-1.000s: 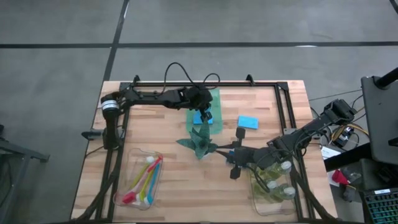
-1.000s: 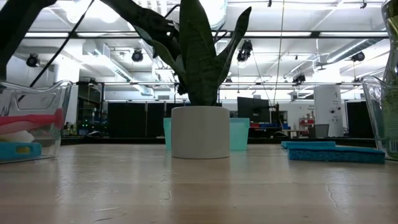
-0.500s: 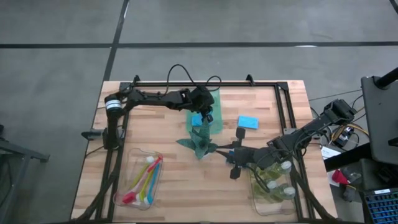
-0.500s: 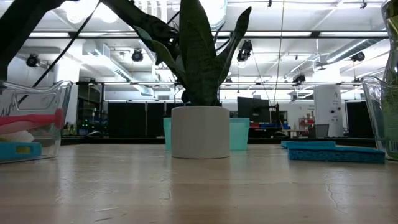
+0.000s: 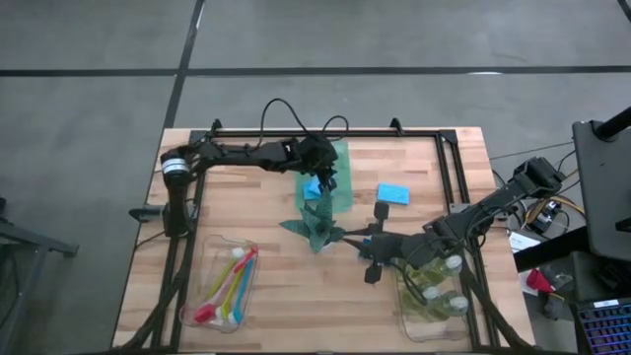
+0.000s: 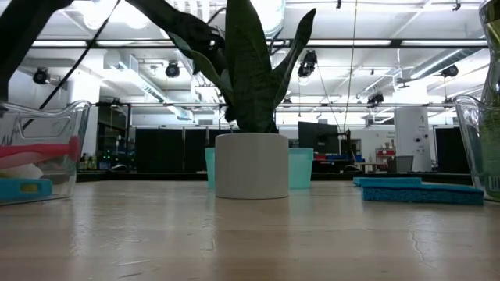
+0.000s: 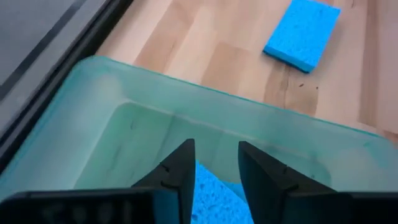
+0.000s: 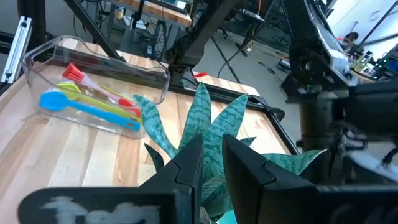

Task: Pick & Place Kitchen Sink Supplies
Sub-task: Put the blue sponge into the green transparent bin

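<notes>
My left gripper [image 5: 325,180] [image 7: 216,146] hangs open over the translucent green tray [image 5: 341,158] [image 7: 155,124] at the table's far middle. Its fingers slant down, with a blue sponge [image 7: 214,194] [image 5: 313,187] lying in the tray beneath the gap between them. Whether the fingers touch that sponge I cannot tell. A second blue sponge [image 5: 392,193] [image 7: 303,34] lies flat on the wood to the tray's right. My right gripper [image 5: 347,240] [image 8: 212,140] waits beside the plant [image 5: 317,225], its fingers close together and holding nothing.
A clear bin [image 5: 225,286] [image 8: 93,93] at the near left holds red, blue and yellow brushes. Another clear bin [image 5: 434,296] at the near right holds soap bottles [image 5: 454,263]. The potted plant [image 6: 251,165] stands mid-table between the arms. A dark frame rail [image 5: 325,131] runs along the far edge.
</notes>
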Motion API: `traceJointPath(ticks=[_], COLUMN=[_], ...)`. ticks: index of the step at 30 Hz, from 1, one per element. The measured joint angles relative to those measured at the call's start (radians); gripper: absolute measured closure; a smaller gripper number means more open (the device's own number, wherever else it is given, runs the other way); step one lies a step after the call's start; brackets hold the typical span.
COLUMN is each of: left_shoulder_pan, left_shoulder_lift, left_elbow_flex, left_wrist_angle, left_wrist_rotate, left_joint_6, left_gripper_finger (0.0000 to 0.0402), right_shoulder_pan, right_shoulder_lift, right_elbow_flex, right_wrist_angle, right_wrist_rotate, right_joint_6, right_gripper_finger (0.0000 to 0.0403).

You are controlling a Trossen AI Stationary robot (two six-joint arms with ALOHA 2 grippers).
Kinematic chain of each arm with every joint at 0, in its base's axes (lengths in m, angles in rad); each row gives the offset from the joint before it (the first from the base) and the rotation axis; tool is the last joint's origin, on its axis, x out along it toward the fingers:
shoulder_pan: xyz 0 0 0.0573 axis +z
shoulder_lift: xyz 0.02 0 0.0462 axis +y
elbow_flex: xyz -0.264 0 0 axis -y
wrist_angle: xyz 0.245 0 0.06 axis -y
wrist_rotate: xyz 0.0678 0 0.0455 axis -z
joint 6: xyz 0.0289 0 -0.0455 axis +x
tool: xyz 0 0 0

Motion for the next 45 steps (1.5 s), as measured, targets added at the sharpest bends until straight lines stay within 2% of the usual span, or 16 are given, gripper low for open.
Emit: traceJointPath(ticks=[4,8,13,16,20,24,27,34,35,39,40,45], left_shoulder_pan=[0.000,0.000,-0.006,-0.013,-0.040,-0.092,-0.149,-0.297,-0.327,-0.477,-0.506,-0.569], left_shoulder_lift=[-0.057,-0.150,-0.270,-0.353,-0.489,-0.657,-0.778,-0.988,-1.010,-1.079,-1.097,-1.191], left_elbow_flex=[0.008,0.006,-0.002,-0.046,-0.180,-0.359,-0.480,-0.677,-0.709,-0.824,-0.844,-0.925], left_wrist_angle=[-0.043,-0.077,-0.107,-0.113,-0.090,0.034,0.117,0.166,0.182,0.226,0.229,0.253], left_wrist_rotate=[0.000,0.000,0.000,0.000,0.000,0.000,0.000,-0.027,-0.057,-0.320,-0.353,-0.249], left_joint_6=[0.006,0.035,0.060,0.059,0.043,-0.014,-0.025,-0.058,-0.059,-0.057,-0.053,-0.061], left_gripper_finger=[0.0288,0.0318,0.0387,0.0395,0.0400,0.0400,0.0401,0.0401,0.0401,0.0401,0.0401,0.0401], right_shoulder_pan=[0.000,-0.001,0.000,0.000,-0.001,-0.001,-0.005,-0.015,-0.015,-0.016,-0.016,-0.016], right_shoulder_lift=[0.000,0.000,0.000,0.000,0.000,0.000,0.000,0.000,0.000,0.000,0.000,0.000], right_elbow_flex=[0.000,0.000,0.000,-0.003,-0.009,-0.009,-0.009,-0.009,-0.009,-0.009,-0.009,-0.012], right_wrist_angle=[0.001,0.001,0.001,0.001,-0.005,-0.006,-0.006,-0.007,-0.007,-0.007,-0.007,-0.007], right_wrist_rotate=[0.063,0.163,0.160,0.160,0.160,0.159,0.157,0.157,0.157,0.157,0.157,0.157], right_joint_6=[-0.007,-0.023,-0.002,0.009,0.018,0.015,0.003,0.024,0.025,0.028,0.028,0.026], right_gripper_finger=[0.0346,0.0346,0.0346,0.0346,0.0346,0.0346,0.0346,0.0346,0.0346,0.0346,0.0346,0.0346])
